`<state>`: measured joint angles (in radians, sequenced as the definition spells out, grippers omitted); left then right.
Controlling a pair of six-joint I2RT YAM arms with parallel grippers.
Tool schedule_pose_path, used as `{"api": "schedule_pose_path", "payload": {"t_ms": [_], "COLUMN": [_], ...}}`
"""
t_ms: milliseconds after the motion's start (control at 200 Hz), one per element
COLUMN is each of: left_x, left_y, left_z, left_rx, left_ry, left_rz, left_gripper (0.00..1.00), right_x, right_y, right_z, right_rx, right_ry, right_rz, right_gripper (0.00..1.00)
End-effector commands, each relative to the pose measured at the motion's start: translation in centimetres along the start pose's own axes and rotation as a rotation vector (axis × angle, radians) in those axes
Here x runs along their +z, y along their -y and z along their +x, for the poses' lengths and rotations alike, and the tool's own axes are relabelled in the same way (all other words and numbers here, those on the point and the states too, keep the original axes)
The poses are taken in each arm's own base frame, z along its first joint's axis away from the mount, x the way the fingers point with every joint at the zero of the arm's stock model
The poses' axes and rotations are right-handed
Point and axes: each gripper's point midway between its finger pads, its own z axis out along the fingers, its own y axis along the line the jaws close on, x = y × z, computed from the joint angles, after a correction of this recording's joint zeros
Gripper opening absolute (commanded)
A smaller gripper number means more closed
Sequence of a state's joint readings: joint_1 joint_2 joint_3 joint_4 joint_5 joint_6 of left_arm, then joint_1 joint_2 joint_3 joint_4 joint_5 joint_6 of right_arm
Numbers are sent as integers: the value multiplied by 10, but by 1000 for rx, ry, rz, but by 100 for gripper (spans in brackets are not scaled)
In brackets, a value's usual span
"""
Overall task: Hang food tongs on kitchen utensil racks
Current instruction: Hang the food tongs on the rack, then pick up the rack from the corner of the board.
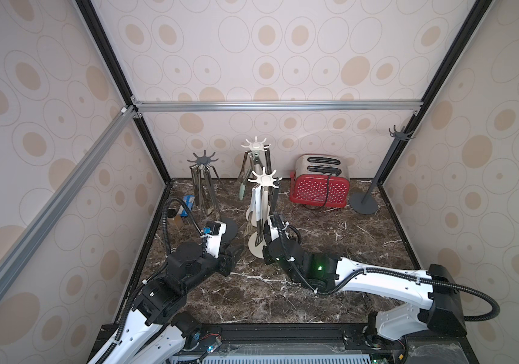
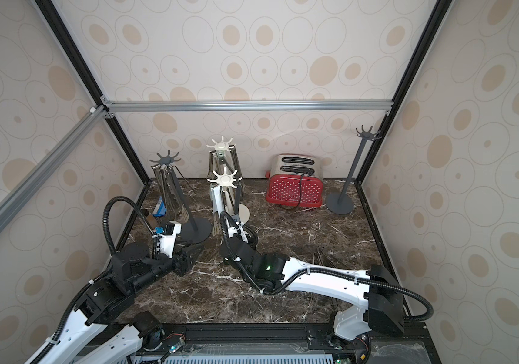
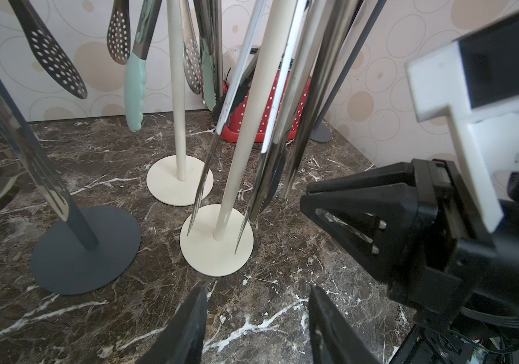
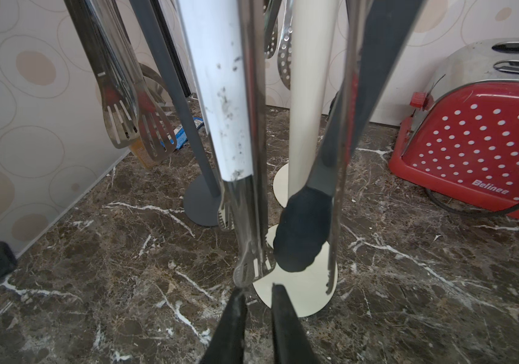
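Right gripper (image 4: 259, 288), jaws barely parted and empty, sits at the tip of the white-handled tongs (image 4: 220, 94) hanging from the near cream rack (image 1: 264, 179) at the middle of the counter (image 1: 346, 239). Best to open wider, then retreat straight toward the near edge without nudging them. Left gripper (image 3: 257, 288) is open and empty.

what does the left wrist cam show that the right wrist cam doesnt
Only the left wrist view: pale green-handled tongs beside the far cream rack's pole, and the far grey rack's base by the wall. Only the right wrist view: a blue packet near the side wall, plus the toaster's steel top slots and brand lettering. Both: the near cream rack's base, the near dark grey rack's base, hanging steel tongs, the toaster's red dotted side and the marble table.
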<state>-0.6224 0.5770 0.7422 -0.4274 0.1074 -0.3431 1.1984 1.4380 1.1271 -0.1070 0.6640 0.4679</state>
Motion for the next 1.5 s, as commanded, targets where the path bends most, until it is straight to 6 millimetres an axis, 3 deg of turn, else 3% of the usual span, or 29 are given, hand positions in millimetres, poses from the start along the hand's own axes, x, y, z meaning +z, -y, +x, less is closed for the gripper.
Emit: {"api": "schedule_pose_path", "payload": {"t_ms": [0, 205, 401, 501, 727, 967, 1208, 1494], "left_x": [-4, -7, -9, -8, -5, 5, 4, 2], "left_y": [3, 7, 9, 10, 23, 46, 48, 39], "left_z": [-8, -11, -11, -11, -14, -22, -27, -24], "left_rx": [1, -5, -8, -9, -9, 18, 60, 85], "left_ry": [30, 35, 37, 35, 24, -36, -24, -10], "left_rz": [12, 36, 47, 53, 122, 231, 233, 189], "left_gripper": [52, 52, 52, 52, 51, 47, 52, 59], "right_x": [-1, -14, -35, -49, -75, -83, -65, -23], "right_y": [7, 17, 48, 73, 163, 267, 372, 450], "right_z": [5, 3, 10, 10, 9, -9, -14, -46], "right_rx": [-3, -8, -15, -29, 65, 191, 391, 323], "right_ry": [-15, -26, -56, -74, -107, -100, -87, -19], "right_rz": [18, 29, 96, 160, 312, 467, 565, 645], "right_gripper": [25, 38, 45, 50, 56, 64, 65, 70]}}
